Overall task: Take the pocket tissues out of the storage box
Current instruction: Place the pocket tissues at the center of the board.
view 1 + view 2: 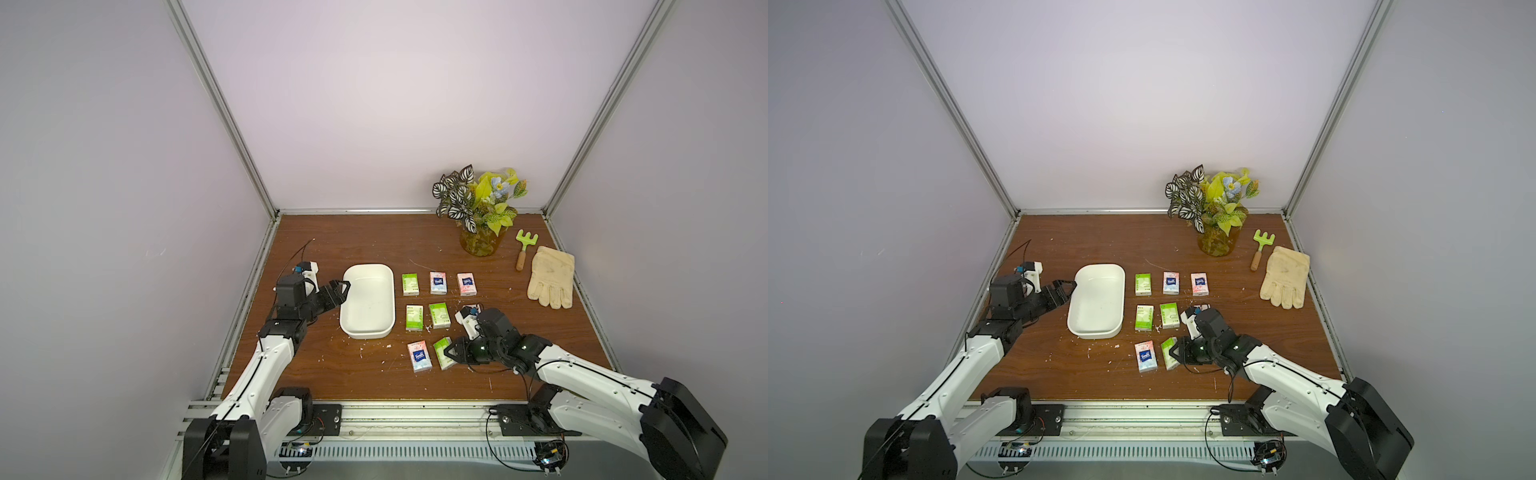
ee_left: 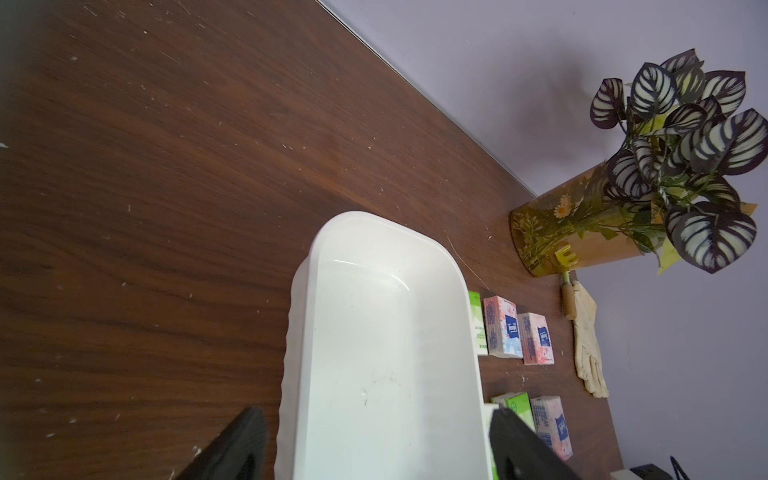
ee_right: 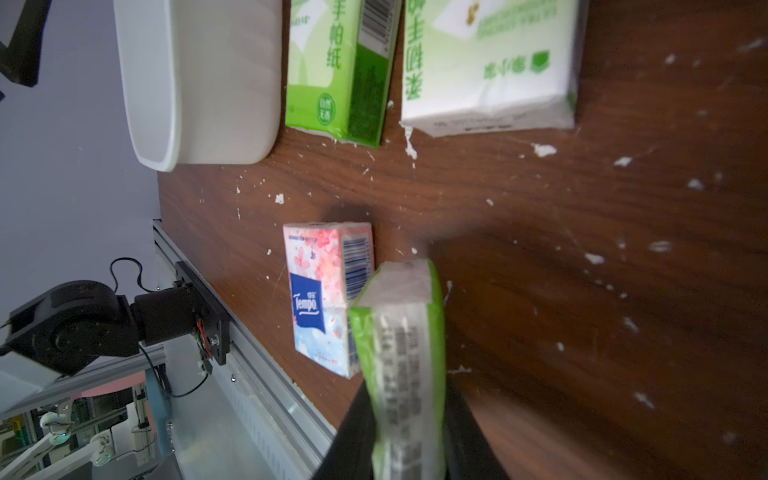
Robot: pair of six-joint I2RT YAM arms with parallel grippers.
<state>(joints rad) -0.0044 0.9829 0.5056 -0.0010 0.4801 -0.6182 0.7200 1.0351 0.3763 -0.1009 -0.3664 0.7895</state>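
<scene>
Already out of the storage box (image 1: 368, 303), the pocket tissues (image 1: 439, 315) lie in rows on the table (image 1: 353, 241) beside it. The right gripper (image 1: 448, 354) pinches a green packet (image 1: 439, 353) on edge beside a pink Tempo packet (image 1: 419, 356); the left gripper (image 1: 341, 291) gapes wide at the box's rim.

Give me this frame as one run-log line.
storage box: empty | left gripper: open beside box | right gripper: shut on green packet beside pink packet | other packets: on table
</scene>
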